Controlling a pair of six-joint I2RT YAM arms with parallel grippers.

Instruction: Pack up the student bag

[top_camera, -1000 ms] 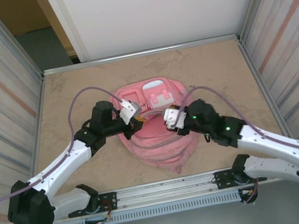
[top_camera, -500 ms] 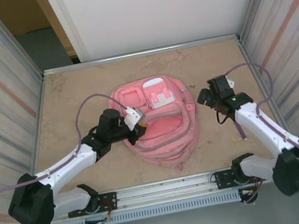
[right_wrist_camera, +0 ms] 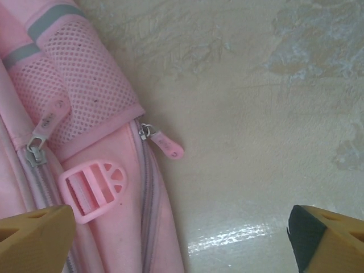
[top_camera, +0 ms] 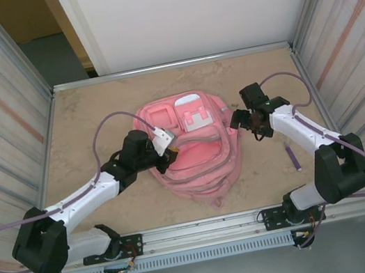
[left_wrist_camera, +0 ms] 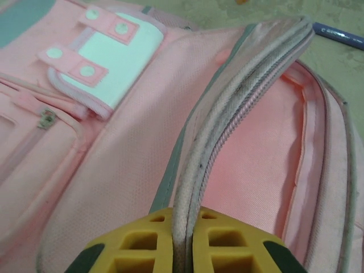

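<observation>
The student bag (top_camera: pixel 197 158) lies flat in the middle of the worktop (top_camera: pixel 93 110), front pockets facing up and its main compartment gaping open. From above, the left gripper (top_camera: pixel 171 150) sits at the bag's 9 o'clock side, at the rim of the opening. In the left wrist view its yellow fingers (left_wrist_camera: pixel 142 247) are closed narrowly on the bag's zipper edge (left_wrist_camera: pixel 244 74), which runs up and away from the pinch toward 1 o'clock as a raised ridge. The pink lining shows to the ridge's 3 o'clock side. A white flap pocket (left_wrist_camera: pixel 116 51) with two pink snap tabs lies at 11 o'clock.

The right gripper (top_camera: pixel 236 118) hangs at the bag's 3 o'clock edge. Its fingers (right_wrist_camera: pixel 34 233) are spread wide and hold nothing. Between them the right wrist view shows bare worktop and the bag's side. There, a pink mesh pocket (right_wrist_camera: pixel 74 85) lies at 10 o'clock and a pink plastic buckle (right_wrist_camera: pixel 94 187) at 8 o'clock. A zipper pull (right_wrist_camera: pixel 165 142) hangs from the zipper at the bag's edge.

A purple pen (top_camera: pixel 292 157) lies on the worktop at about 4 o'clock from the bag, apart from it.
</observation>
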